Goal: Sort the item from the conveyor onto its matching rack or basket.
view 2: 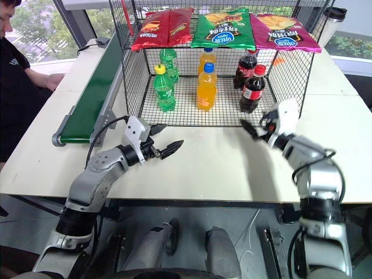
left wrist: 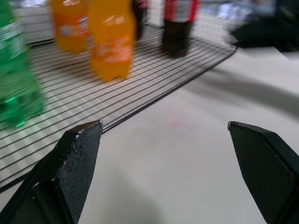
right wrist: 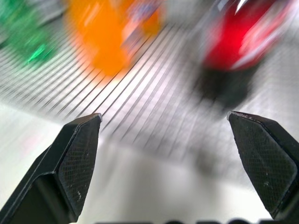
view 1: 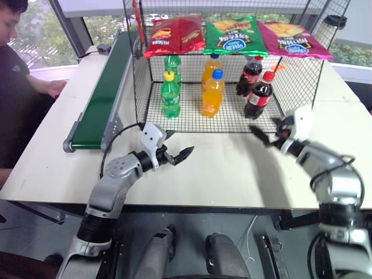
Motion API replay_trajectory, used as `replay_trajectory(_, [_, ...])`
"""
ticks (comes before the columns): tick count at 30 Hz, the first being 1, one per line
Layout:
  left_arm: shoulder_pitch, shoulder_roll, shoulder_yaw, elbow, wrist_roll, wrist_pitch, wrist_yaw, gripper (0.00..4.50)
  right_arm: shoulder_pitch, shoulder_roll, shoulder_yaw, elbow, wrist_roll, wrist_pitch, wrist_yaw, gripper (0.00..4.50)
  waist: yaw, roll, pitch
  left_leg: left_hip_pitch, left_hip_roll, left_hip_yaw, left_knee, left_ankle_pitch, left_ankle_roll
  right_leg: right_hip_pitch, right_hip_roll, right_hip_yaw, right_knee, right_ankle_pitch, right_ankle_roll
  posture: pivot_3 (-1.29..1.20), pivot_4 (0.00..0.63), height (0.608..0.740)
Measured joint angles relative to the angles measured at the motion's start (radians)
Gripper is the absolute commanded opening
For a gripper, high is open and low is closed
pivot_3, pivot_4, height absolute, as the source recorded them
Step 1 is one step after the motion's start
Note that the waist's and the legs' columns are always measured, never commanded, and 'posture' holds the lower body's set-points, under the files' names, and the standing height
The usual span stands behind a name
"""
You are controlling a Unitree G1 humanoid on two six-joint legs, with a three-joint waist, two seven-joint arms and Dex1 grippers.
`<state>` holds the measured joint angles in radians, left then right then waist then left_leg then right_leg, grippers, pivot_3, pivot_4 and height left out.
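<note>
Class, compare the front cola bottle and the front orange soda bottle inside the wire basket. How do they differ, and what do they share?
The front cola bottle holds a dark brown drink; the front orange soda bottle holds a bright orange one. The cola bottle has a red cap and red label; the orange soda bottle has a blue cap. The cola stands toward the basket's right side, the orange soda near its middle. Both stand upright on the mesh floor and look alike in size.

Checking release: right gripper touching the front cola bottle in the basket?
Apart. In the left eye view the open right gripper sits over the table, outside the basket, with bare mesh floor between it and the front cola bottle.
</note>
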<state>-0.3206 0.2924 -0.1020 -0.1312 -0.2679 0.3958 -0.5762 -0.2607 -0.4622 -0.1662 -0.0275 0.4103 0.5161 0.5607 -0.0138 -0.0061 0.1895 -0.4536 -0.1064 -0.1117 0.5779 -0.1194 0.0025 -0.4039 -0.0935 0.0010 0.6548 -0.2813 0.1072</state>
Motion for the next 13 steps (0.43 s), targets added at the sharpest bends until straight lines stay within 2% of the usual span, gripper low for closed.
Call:
replay_trajectory(6, [0.004,0.009,0.0,0.028,0.042,-0.063,0.023,4.5,0.023,0.067,0.023,-0.145,0.059,0.038,-0.015,4.47,0.004,0.0,0.0,0.001,0.0,0.0,0.001,-0.002,-0.002,0.001,0.0,0.001,0.0,0.0,-0.001,0.0,0.15,0.738])
replay_trajectory(13, [0.032,0.009,0.0,0.022,0.038,-0.071,0.016,4.5,0.024,0.091,0.063,-0.175,0.077,0.069,-0.017,4.47,0.004,0.0,0.0,0.0,0.0,0.0,0.001,-0.002,-0.003,0.0,0.0,0.0,0.0,0.0,-0.001,0.0,0.15,0.738])
